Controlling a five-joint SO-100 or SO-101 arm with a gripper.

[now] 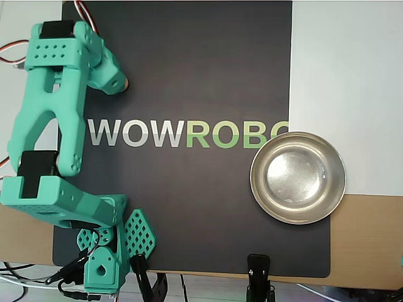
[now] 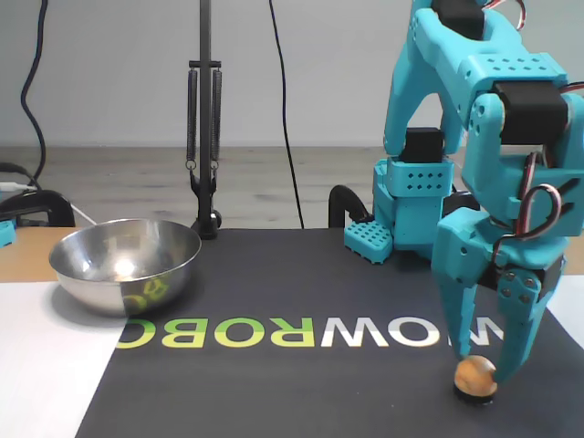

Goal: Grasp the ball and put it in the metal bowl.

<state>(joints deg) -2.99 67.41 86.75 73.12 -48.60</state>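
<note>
Black rectangular lettered mat (image 2: 274, 301) under a teal printed arm (image 1: 53, 113); shiny round steel bowl (image 2: 125, 263) empty at its far side. Gripper (image 2: 481, 369), narrowly parted, straddles the small peach-tan ball (image 2: 475, 372) resting on the mat. Grasp step: closing comes next.
</note>
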